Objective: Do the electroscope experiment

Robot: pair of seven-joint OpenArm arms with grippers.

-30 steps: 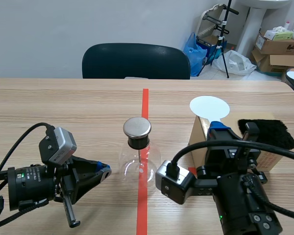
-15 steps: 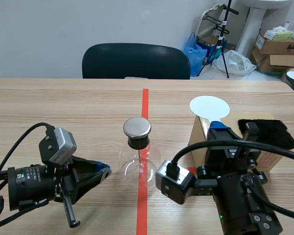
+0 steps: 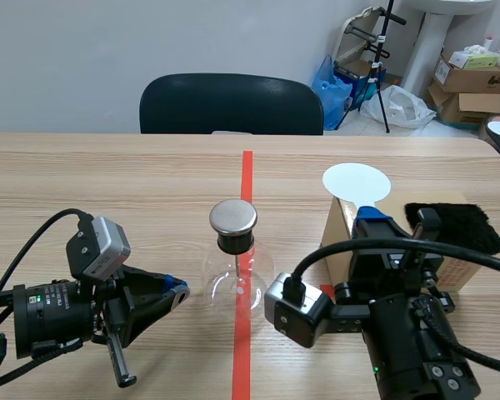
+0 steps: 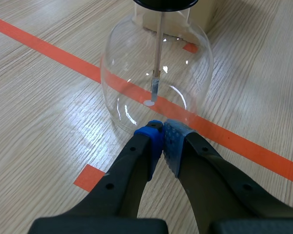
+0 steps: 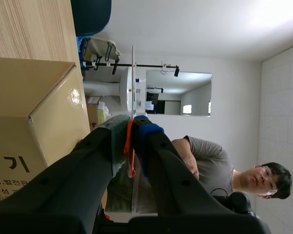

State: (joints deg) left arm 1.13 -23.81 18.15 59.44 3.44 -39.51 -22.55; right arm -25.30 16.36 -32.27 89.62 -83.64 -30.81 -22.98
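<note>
The right gripper (image 5: 131,130) is pinching a flat white round disc (image 3: 356,182) level, the clear glass flask's (image 3: 237,279) steel cap (image 3: 232,217) sitting on its neck to the left, nearer the empty, clenched left gripper (image 4: 162,139).

Blocked straight ahead of the left gripper (image 4: 162,129) by the glass flask (image 4: 156,73), the pressed-together fingertips just beside its wall. Bare wood on both sides of the flask. Only a narrow gap between flask and cardboard box (image 3: 340,237), crowded low down by the right arm's camera block (image 3: 296,312). Over the box, white disc (image 3: 356,182) held level, clamped in the right gripper (image 5: 130,127); black fur (image 3: 454,221) on the box's right part. Wide bare table (image 3: 108,175) beyond the flask and leftward.
</note>
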